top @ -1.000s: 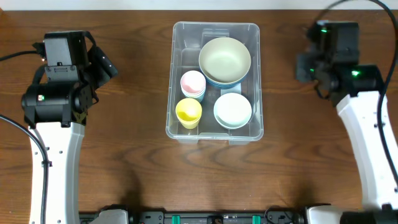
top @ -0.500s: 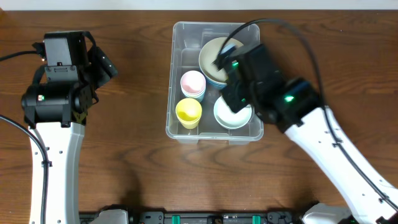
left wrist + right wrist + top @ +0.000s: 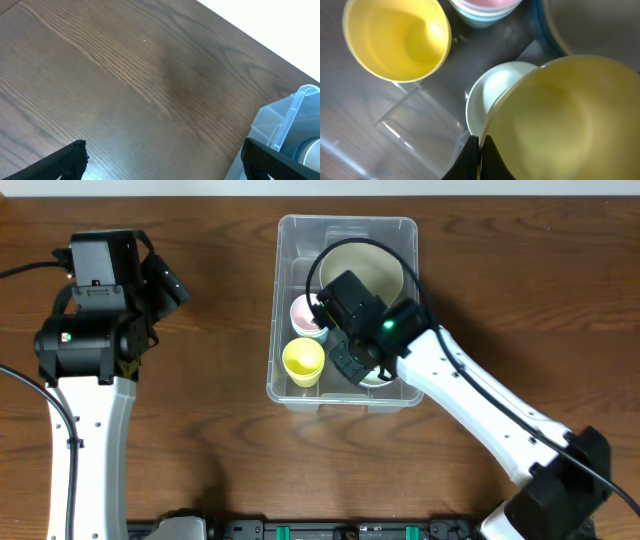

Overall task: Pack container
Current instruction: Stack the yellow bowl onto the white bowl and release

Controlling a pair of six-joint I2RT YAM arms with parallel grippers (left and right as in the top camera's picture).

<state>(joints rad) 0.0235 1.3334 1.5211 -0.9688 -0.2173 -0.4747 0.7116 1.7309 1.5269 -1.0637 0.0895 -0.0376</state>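
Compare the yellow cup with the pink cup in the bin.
Colour: the yellow cup is bright yellow, the pink cup pale pink. Stacking: the yellow cup stands alone, while the pink cup sits nested in a light blue cup. Place: the yellow cup is nearer the robot's end of the bin, the pink cup just behind it. Both are round, upright, and on the bin's left side.

No text is readable on the container (image 3: 346, 221) or elsewhere.
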